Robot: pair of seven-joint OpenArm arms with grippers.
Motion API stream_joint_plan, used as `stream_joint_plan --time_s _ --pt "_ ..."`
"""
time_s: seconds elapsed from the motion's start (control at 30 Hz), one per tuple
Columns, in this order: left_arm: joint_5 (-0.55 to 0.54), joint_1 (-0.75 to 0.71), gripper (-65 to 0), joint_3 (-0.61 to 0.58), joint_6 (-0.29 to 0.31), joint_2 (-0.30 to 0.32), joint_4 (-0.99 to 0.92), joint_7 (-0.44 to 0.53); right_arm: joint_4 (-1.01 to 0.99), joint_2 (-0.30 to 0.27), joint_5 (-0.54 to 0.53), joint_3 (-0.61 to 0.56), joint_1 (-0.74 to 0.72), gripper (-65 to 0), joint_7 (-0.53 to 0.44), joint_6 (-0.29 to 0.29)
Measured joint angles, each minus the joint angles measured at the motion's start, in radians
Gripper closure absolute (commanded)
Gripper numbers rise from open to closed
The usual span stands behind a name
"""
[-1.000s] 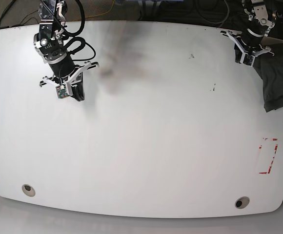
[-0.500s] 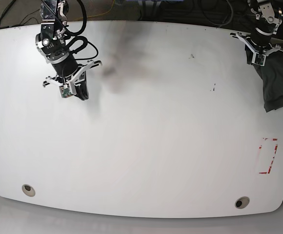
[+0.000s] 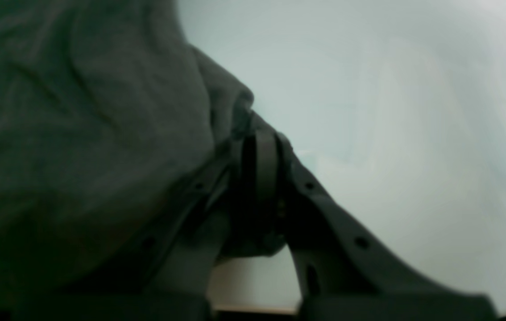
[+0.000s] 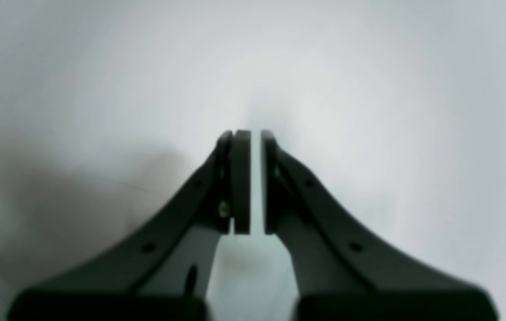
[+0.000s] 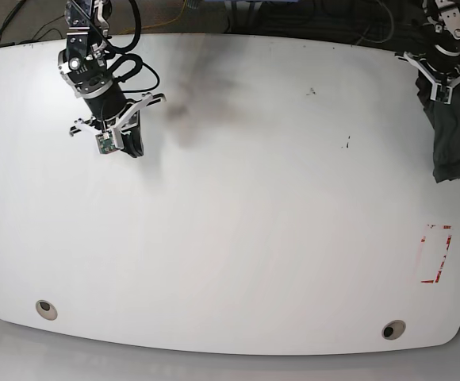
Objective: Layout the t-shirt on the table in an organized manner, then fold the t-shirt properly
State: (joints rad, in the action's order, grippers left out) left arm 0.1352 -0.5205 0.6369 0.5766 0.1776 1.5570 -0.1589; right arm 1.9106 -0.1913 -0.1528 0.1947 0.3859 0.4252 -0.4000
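Nearest, two grommets [image 5: 46, 309] sit low on the white table [image 5: 238, 238], with a red tape mark [image 5: 435, 254] at lower right. Farther back, the right gripper [image 4: 250, 178] hangs at upper left, jaws nearly closed on nothing. At the far upper right edge the t-shirt [image 5: 455, 135] lies bunched, and the left gripper [image 3: 259, 169] is clenched on its fabric.

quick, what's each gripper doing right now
left gripper: jaws shut on the t-shirt
right gripper: jaws shut, holding nothing, over the table
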Motion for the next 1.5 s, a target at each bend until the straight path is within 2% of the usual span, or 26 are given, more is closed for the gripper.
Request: stream_joint_plan --time_s 0.37,0.5,0.57,0.77,0.93,1.1,1.27,1.37,1.5 --pt "0.029 0.033 -2.1 0.116 0.003 0.021 -0.035 -0.052 0.0 0.0 0.0 0.0 0.012 -3.3 -0.002 0.0" --pt "0.029 0.039 -2.1 0.15 0.05 0.042 -0.036 -0.052 0.0 0.0 0.0 0.0 0.016 -3.1 -0.002 0.0" --pt "0.029 0.039 -2.1 0.156 0.054 0.045 -0.034 -0.052 0.0 0.0 0.0 0.0 0.016 -3.1 -0.002 0.0" --pt "0.033 0.05 -2.1 0.148 0.099 0.038 -0.024 -0.058 0.0 0.0 0.0 0.0 0.016 -3.1 -0.002 0.0" --pt "0.036 0.084 -2.1 0.1 0.097 0.02 0.01 -0.054 0.004 0.0 0.001 0.005 0.017 -3.1 -0.002 0.0" --pt "0.037 0.086 -2.1 0.007 0.1 -0.024 0.074 -0.031 0.036 -0.006 0.018 0.007 0.014 -3.1 -0.002 -0.004" --pt "0.047 0.085 -2.1 -0.146 0.062 -0.071 0.12 0.108 0.042 -0.042 0.02 0.006 -0.002 -3.4 -0.057 -0.001" --pt "0.044 0.089 -2.1 -0.222 0.003 -0.095 0.135 0.214 0.032 -0.064 0.065 0.0 -0.011 -3.4 -0.131 -0.004" --pt "0.05 0.087 -2.1 -0.322 -0.077 -0.104 0.136 0.282 -0.013 -0.066 0.13 0.003 -0.026 -3.4 -0.177 0.0"
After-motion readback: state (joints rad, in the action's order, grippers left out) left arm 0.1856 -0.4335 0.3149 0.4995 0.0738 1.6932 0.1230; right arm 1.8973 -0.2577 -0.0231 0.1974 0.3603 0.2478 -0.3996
